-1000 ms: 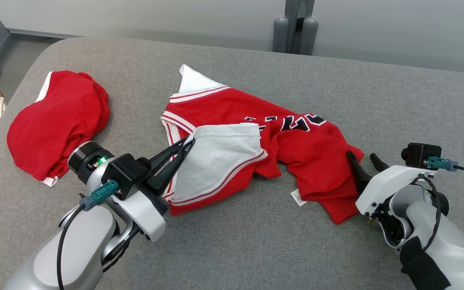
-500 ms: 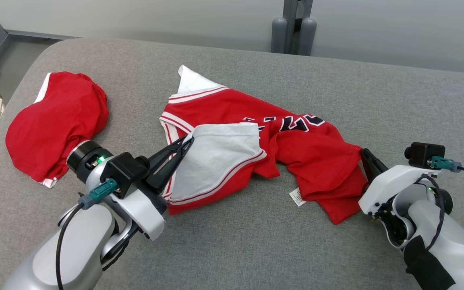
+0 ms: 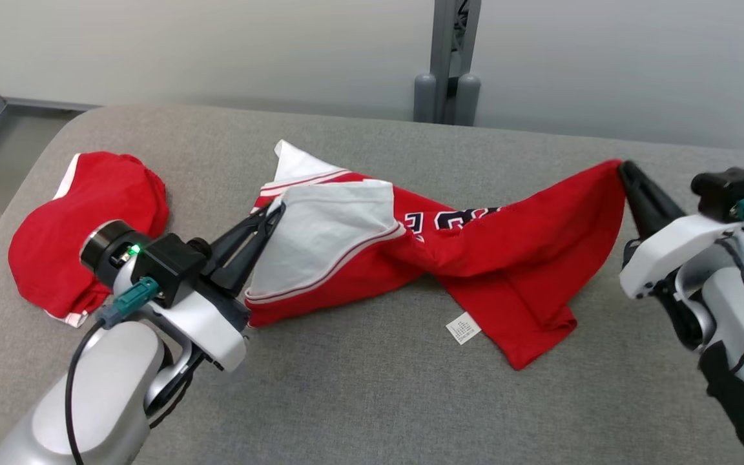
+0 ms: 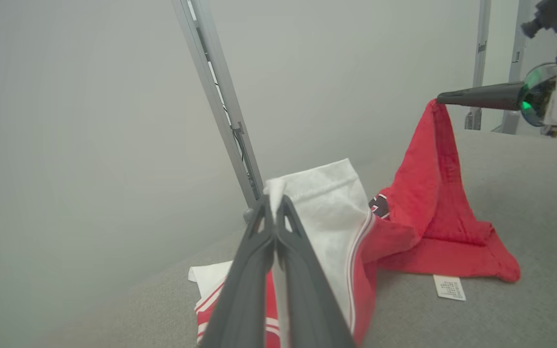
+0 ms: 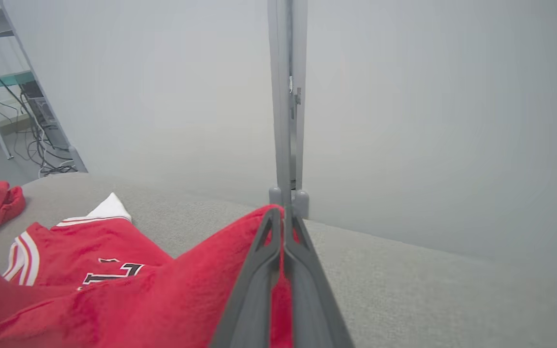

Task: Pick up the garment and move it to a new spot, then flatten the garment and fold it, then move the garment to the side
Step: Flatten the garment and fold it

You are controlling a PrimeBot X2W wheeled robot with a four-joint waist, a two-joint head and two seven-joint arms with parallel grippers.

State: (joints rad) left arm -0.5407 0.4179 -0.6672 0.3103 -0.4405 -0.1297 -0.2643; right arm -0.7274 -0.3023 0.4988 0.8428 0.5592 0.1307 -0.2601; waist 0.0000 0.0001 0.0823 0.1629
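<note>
The grey, felt-covered table [image 3: 372, 400] carries the garment [image 3: 495, 258] across its middle. It is a soft red jersey with white striped trim and dark lettering, twisted so that its white lining shows. A crumpled red cloth [image 3: 88, 219] sits by the left edge. A second ago the right gripper [image 3: 624, 169] stood open beside the flat hem. Now it is clamped on that corner and holds it raised toward the right edge, so the pick-up looks underway. The left gripper [image 3: 275, 213] pinches the white-lined edge. A small white label [image 3: 463, 328] lies toward the front.
</note>
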